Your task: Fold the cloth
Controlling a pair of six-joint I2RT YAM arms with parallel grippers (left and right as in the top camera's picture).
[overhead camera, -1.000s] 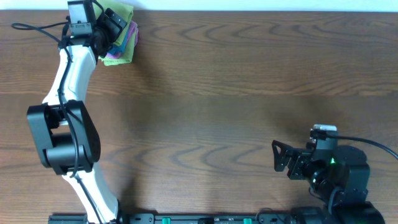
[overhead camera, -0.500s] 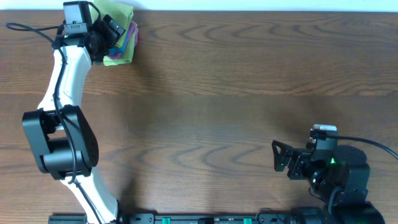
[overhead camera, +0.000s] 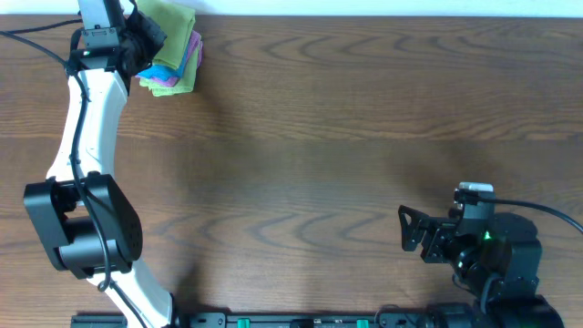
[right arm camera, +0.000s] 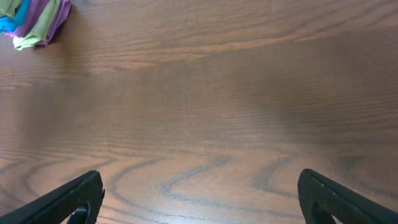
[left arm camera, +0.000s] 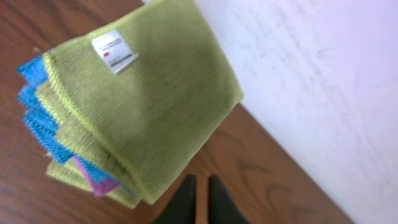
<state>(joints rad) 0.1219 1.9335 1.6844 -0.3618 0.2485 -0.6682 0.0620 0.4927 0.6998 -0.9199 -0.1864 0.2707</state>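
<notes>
Lime-green microfibre cloth [left arm camera: 143, 106], white tag [left arm camera: 115, 51] up, is seen folded atop a blue cloth [left arm camera: 31, 99] and pink cloth [left arm camera: 99, 184] at the bench [overhead camera: 364, 137] far-left corner, by the wall [left arm camera: 311, 74]. Left fingers [left arm camera: 185, 199] are clenched together well above the stack, w/ nothing held. Right fingers [right arm camera: 68, 202] are spread wide over bare wood, well apart from the stack.

Overhead top-down; green cloth [overhead camera: 173, 20] [left arm camera: 143, 106] near left wrist, far from right

We can read no text anywhere. We see only one white tag [left arm camera: 114, 51] on the green cloth [left arm camera: 149, 106]; its printed lines and small red mark are too blurred to read.
</notes>
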